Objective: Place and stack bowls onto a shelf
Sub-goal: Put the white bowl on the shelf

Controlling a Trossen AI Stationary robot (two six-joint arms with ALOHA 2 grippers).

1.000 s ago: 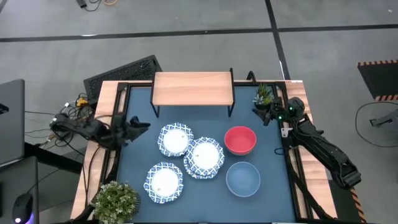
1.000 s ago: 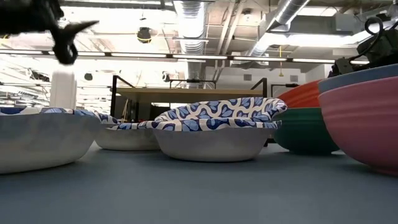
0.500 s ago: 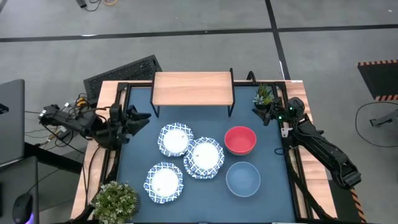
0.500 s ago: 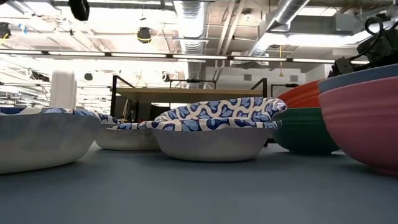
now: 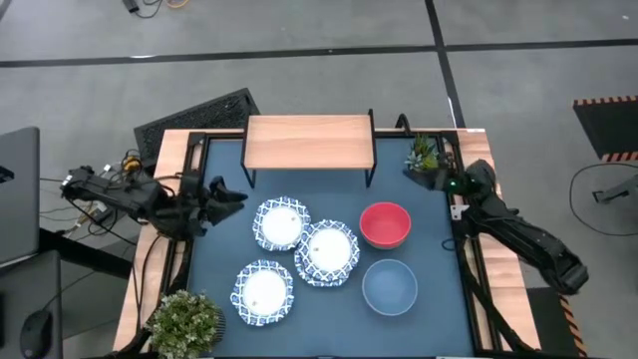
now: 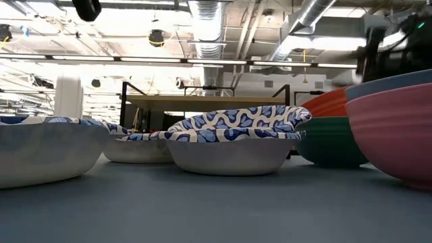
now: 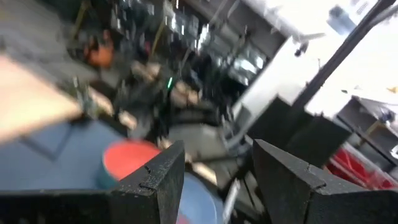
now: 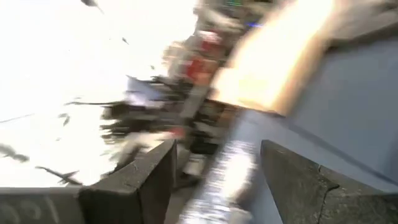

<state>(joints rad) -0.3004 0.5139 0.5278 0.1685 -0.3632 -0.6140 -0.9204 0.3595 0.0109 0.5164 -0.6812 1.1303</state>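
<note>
Both jaws stand spread, empty: left gripper (image 5: 227,192) beside the blue-lattice white bowls (image 5: 280,222), right gripper (image 5: 439,179) near the red bowl (image 5: 385,224); the bare wooden-topped shelf (image 5: 309,142) awaits, likely pre-grasp

Lattice-rimmed bowl (image 6: 233,143) centre on the blue tabletop (image 6: 202,209). Second patterned bowl (image 6: 47,152) near left, a third (image 6: 138,147) behind between them. Pink bowl (image 6: 395,131) near right; green bowl (image 6: 331,140) beyond it. Shelf (image 6: 202,101) far behind.
</note>
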